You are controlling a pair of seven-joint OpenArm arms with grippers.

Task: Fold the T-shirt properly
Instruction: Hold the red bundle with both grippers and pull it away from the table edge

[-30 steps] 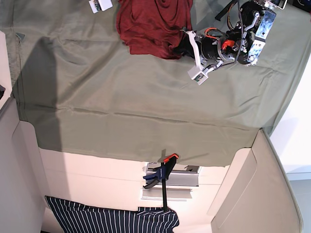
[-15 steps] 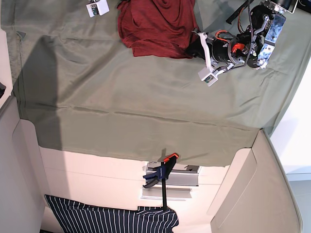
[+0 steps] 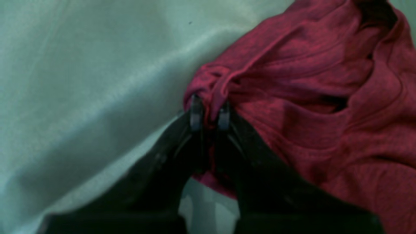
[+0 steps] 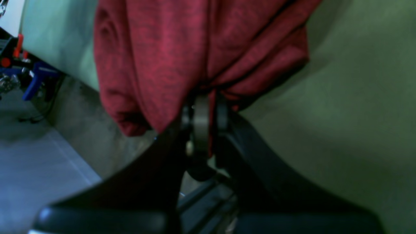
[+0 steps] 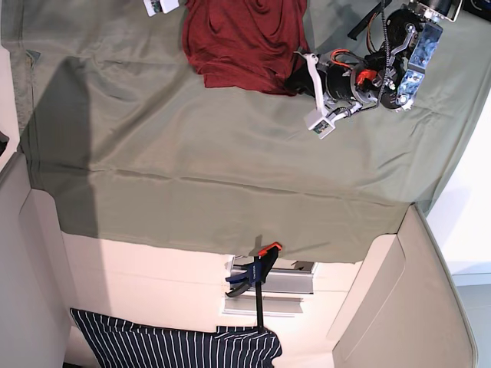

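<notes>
The red T-shirt (image 5: 242,38) lies bunched at the far edge of the green-covered table. In the left wrist view my left gripper (image 3: 209,112) is shut on a twisted fold at the shirt's (image 3: 308,97) edge, low over the cloth. From above, that gripper (image 5: 295,80) sits at the shirt's lower right corner. The right wrist view has my right gripper (image 4: 204,110) shut on gathered red fabric (image 4: 182,48), which drapes in front of it. Only a white part of the right arm (image 5: 159,6) shows in the base view, left of the shirt.
A green cloth (image 5: 230,153) covers the table, with a long crease across its middle. An orange-and-blue clamp (image 5: 259,276) is fixed at the near edge. A dark striped garment (image 5: 176,349) lies below it. Floor and blue gear (image 4: 35,81) show past the table's far edge.
The left arm swung right and away, then came back left and down, still holding the shirt's corner. The shirt's lower right edge shifted with it. The right arm barely moved.
</notes>
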